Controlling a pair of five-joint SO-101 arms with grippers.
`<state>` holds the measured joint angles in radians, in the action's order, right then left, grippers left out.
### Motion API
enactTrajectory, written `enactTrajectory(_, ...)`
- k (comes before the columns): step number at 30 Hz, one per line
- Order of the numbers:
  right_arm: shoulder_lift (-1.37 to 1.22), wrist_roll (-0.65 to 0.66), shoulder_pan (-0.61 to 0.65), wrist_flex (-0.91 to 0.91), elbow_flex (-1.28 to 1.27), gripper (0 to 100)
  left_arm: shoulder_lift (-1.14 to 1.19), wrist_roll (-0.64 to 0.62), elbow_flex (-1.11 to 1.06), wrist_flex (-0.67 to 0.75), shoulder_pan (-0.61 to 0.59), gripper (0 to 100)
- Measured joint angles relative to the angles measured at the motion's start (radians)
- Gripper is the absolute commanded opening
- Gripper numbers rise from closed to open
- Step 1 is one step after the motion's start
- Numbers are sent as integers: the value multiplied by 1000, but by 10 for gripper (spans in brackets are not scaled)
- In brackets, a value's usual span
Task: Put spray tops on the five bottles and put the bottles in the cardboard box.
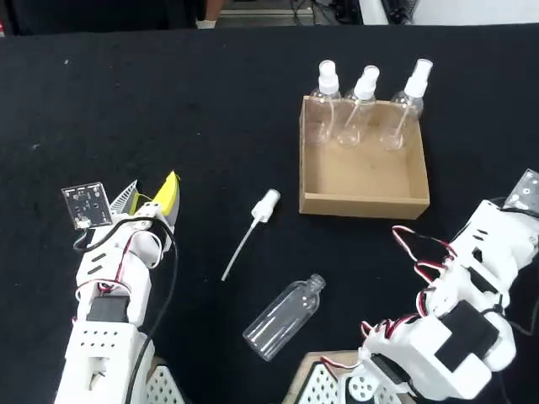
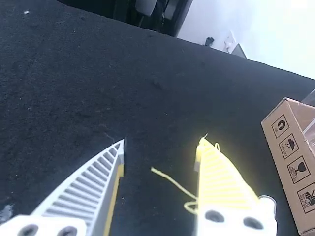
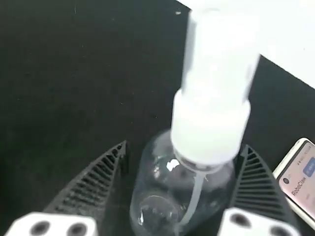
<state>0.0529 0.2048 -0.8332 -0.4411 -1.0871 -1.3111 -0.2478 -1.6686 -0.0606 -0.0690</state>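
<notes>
Bottle (image 3: pixel 167 196) between open right fingers (image 3: pixel 184 145), left hand (image 2: pixel 161 141) spread

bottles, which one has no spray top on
The bottle lying on its side near the loose spray top. The three standing in the cardboard box and the one at the right gripper all wear tops.

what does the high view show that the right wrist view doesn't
The high view adds the cardboard box with three topped bottles standing in it, a loose spray top, an uncapped bottle lying on its side, and the left gripper. The right wrist view adds a bottle with its spray top on, close up at the right gripper, and what looks like a phone. Both share the black table.
</notes>
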Motion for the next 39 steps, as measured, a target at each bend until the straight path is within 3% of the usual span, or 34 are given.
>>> enactTrajectory(39,69,-9,-3,0,-23,292,0,0,0,0,0,230)
